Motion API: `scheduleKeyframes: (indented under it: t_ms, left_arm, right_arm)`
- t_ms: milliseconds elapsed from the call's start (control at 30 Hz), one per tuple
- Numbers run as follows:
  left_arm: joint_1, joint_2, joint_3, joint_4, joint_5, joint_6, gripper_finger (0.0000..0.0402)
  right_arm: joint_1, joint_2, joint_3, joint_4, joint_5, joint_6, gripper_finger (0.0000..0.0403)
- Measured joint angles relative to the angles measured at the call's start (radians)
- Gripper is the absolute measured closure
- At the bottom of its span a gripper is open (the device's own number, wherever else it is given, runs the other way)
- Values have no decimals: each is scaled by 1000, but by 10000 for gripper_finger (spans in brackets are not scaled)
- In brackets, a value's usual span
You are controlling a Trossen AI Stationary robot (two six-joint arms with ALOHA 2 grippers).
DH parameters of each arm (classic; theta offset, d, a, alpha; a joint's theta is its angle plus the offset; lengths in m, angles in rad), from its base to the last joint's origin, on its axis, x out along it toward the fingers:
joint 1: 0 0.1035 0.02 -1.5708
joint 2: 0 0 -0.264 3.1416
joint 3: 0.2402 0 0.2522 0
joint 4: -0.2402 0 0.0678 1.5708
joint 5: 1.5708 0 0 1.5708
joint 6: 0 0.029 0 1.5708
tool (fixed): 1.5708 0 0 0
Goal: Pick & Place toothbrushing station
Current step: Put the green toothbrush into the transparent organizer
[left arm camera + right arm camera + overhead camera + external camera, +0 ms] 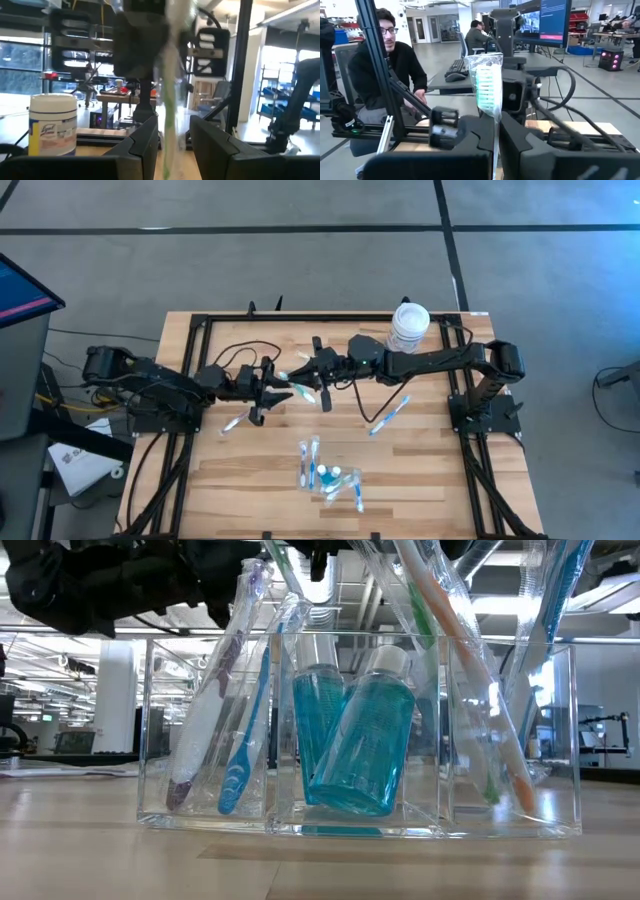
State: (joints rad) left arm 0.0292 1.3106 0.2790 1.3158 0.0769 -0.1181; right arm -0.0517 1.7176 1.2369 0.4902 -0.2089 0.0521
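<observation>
A green-bristled toothbrush in a clear wrapper (487,82) stands between my two grippers above the table's middle; it also shows in the left wrist view (169,115). My right gripper (318,372) is shut on it. My left gripper (268,392) faces it, open, its fingers (210,145) on either side of the wrapper with a gap showing. The clear tray (330,477) stands near the front edge; it holds wrapped toothbrushes (240,770) leaning on its walls and teal bottles (360,750). Loose toothbrushes lie at the left (232,423) and right (390,415). My right gripper pinches the wrapped toothbrush between its two fingers (475,142), just below the bristle head (492,117). The head end sticks out beyond the fingertips toward my left gripper. The toothbrush is lifted clear of the table.
A white tub with a blue label (408,327) stands at the table's far edge behind my right arm. A black frame (190,330) rims the table. A person (390,65) sits beyond the table.
</observation>
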Motion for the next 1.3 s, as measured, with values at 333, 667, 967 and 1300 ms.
scheduleKeyframes:
  t_ms: [333,667,967,1300]
  left_arm:
    - [-23,79,61,4,-3,43,256]
    - [-23,80,63,16,-67,44,237]
    - [-23,80,84,28,-70,43,256]
    - [-24,80,97,23,-70,43,266]
  right_arm:
    - [-1,0,0,-3,0,0,403]
    - [-1,0,0,0,0,0,403]
    - [-1,1,0,4,0,0,403]
    - [-1,6,0,4,0,0,403]
